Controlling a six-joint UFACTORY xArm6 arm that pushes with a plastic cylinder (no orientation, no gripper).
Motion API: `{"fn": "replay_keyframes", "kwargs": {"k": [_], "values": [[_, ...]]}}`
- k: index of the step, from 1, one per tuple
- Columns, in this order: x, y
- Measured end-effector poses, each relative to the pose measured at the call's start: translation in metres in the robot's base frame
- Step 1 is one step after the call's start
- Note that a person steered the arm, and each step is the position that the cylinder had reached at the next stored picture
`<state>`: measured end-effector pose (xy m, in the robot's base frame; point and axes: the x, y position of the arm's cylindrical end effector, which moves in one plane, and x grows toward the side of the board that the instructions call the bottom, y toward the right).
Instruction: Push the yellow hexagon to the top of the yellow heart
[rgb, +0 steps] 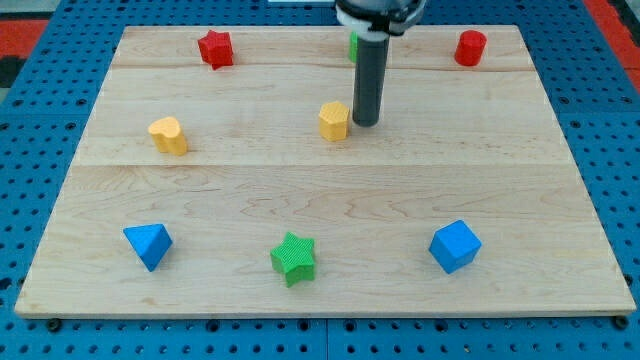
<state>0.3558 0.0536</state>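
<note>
The rod's tip (365, 123) was seen just right of the small yellow hexagon block (334, 120), perhaps touching; no claw was fitted, so none could be judged. The yellow heart block (168, 134) lay well left of the hexagon. An off-centre push could spin the hexagon away.

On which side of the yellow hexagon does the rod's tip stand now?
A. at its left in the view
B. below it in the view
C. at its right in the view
C: my tip stands close against the view's right side of the yellow hexagon, with the yellow heart far off to the view's left.
</note>
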Motion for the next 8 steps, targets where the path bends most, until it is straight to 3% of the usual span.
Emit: {"fn": "replay_keyframes", "kwargs": {"k": [1, 2, 3, 4, 5, 7, 8], "values": [[0.004, -0.048], [0.036, 0.021], [0.061, 0.018], [0.064, -0.063], [0.044, -0.115], [-0.019, -0.151], [0.001, -0.151]]}}
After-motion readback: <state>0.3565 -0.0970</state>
